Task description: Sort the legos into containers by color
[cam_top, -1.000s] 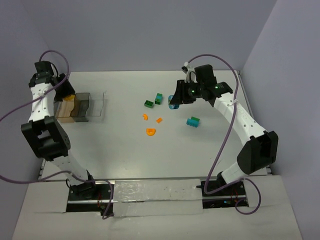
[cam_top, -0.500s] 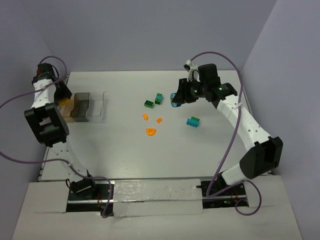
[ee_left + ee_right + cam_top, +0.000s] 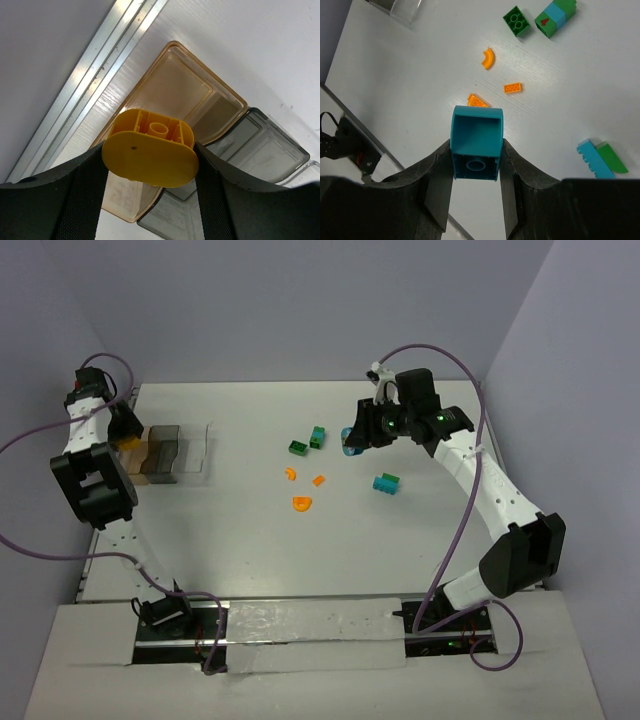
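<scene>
The left pincer gripped a yellow rounded plastic brick above an amber-tinted plastic tray. The right pincer was clamped on a teal hollow plastic brick.

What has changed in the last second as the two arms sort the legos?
The left elbow moved toward the far edge, the right elbow eased outward; the left gripper moved lower and sideways, the right barely shifted. Unchanged: left gripper grips the yellow brick over the amber tray, right gripper the teal brick; loose legos lie as before.
</scene>
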{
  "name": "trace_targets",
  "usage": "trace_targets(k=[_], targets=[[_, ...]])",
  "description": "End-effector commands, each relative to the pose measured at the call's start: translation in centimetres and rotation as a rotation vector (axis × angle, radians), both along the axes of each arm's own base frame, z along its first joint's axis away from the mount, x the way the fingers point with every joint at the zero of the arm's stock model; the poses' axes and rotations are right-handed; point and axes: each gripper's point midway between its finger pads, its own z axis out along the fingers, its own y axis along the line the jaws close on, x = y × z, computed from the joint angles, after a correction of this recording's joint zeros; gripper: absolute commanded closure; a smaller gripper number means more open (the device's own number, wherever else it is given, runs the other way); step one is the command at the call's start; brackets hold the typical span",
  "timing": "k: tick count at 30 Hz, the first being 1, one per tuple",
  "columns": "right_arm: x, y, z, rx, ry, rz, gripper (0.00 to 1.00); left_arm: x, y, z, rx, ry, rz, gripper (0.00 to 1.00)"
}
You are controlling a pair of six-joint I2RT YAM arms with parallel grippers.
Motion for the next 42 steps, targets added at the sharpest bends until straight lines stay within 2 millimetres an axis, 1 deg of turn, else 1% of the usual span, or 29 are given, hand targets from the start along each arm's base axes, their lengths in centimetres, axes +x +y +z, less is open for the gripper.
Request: trace_targets(k=[1, 6, 9, 10, 12, 13, 14, 16, 18, 19, 21, 22, 23, 25, 26, 27, 28, 29, 31, 32, 33, 34, 35, 36, 37, 38, 39, 40, 42], targets=[[0.0, 0.3, 0.2, 0.012, -0.015, 0.019, 1.00, 0.6, -0.1, 2.1, 0.006, -0.059, -0.041, 0.72], [0.1, 0.5, 0.2, 0.017, -0.009, 0.024, 1.00, 0.3, 0.0, 2.0, 0.020, -0.047, -0.059, 0.61], [0.1, 0.6, 0.2, 0.017, -0.004, 0.027, 1.00, 0.5, -0.3, 2.0, 0.013, -0.056, -0.080, 0.48], [0.1, 0.6, 0.2, 0.018, -0.005, 0.027, 1.00, 0.6, -0.4, 2.1, 0.008, -0.061, -0.091, 0.39], [0.1, 0.6, 0.3, 0.017, -0.006, 0.029, 1.00, 0.8, -1.1, 2.8, -0.009, -0.082, -0.136, 0.10], [0.1, 0.7, 0.2, 0.017, -0.005, 0.030, 1.00, 1.0, -1.2, 3.8, -0.005, -0.109, -0.146, 0.02], [0.1, 0.7, 0.2, 0.016, -0.004, 0.032, 1.00, 1.2, -1.2, 4.4, 0.001, -0.133, -0.155, 0.01], [0.1, 0.7, 0.2, 0.012, -0.005, 0.031, 1.00, 1.6, -1.8, 6.2, -0.002, -0.181, -0.180, 0.01], [0.1, 0.8, 0.3, 0.013, -0.010, 0.029, 1.00, 1.9, -2.4, 8.6, 0.007, -0.224, -0.198, 0.01], [0.2, 0.8, 0.4, 0.012, -0.013, 0.028, 1.00, 2.0, -2.9, 10.5, 0.031, -0.252, -0.213, 0.01], [0.3, 0.9, 0.7, 0.013, -0.019, 0.025, 1.00, 2.1, -3.4, 12.5, 0.065, -0.279, -0.238, 0.01], [0.5, 1.0, 0.9, 0.015, -0.026, 0.023, 1.00, 1.7, -4.4, 15.3, 0.112, -0.336, -0.280, 0.01], [0.6, 1.1, 1.2, 0.018, -0.034, 0.021, 1.00, 1.9, -5.0, 17.0, 0.144, -0.386, -0.306, 0.01], [0.9, 1.6, 1.7, 0.034, -0.044, 0.028, 1.00, 0.4, -8.3, 21.0, 0.107, -0.525, -0.410, 0.01], [1.0, 2.1, 2.0, 0.049, -0.048, 0.045, 1.00, -0.3, -9.5, 22.1, 0.078, -0.558, -0.450, 0.01], [1.0, 2.2, 2.0, 0.053, -0.045, 0.044, 1.00, -0.3, -11.2, 22.0, 0.027, -0.575, -0.542, 0.01], [0.8, 3.2, 2.3, 0.088, -0.036, 0.090, 1.00, -1.5, -14.7, 21.6, -0.044, -0.574, -0.728, 0.01], [0.5, 4.1, 2.5, 0.120, -0.025, 0.133, 1.00, -2.6, -17.5, 21.1, -0.092, -0.570, -0.859, 0.01], [-0.2, 5.7, 2.7, 0.195, 0.005, 0.217, 1.00, -4.3, -21.9, 19.7, -0.102, -0.544, -0.990, 0.01], [-0.2, 6.0, 2.6, 0.210, 0.004, 0.234, 1.00, -5.0, -23.5, 20.1, -0.114, -0.561, -1.035, 0.01], [-1.5, 7.0, 3.2, 0.278, 0.021, 0.323, 1.00, -6.1, -25.4, 18.7, -0.151, -0.556, -1.100, 0.01], [-1.9, 7.6, 3.1, 0.316, 0.008, 0.377, 1.00, -7.8, -28.3, 19.2, -0.217, -0.591, -1.193, 0.01], [-2.8, 8.2, 3.3, 0.349, 0.005, 0.425, 1.00, -9.0, -30.0, 18.1, -0.290, -0.584, -1.237, 0.02], [-3.0, 8.7, 4.2, 0.383, -0.065, 0.466, 1.00, -11.2, -32.8, 18.4, -0.420, -0.604, -1.335, 0.04], [-3.3, 8.8, 3.6, 0.389, -0.064, 0.474, 1.00, -12.1, -33.9, 18.7, -0.458, -0.611, -1.373, 0.05], [-4.3, 9.2, 3.7, 0.425, -0.068, 0.511, 1.00, -14.0, -35.4, 18.5, -0.575, -0.618, -1.421, 0.06], [-5.6, 9.6, 4.3, 0.469, -0.074, 0.567, 1.00, -15.3, -36.6, 19.1, -0.678, -0.651, -1.457, 0.05], [-6.1, 9.9, 4.6, 0.490, -0.079, 0.591, 1.00, -16.5, -37.1, 19.4, -0.778, -0.635, -1.437, 0.05], [-8.1, 10.7, 5.5, 0.552, -0.062, 0.687, 1.00, -17.3, -37.9, 20.5, -0.863, -0.678, -1.448, 0.07]])
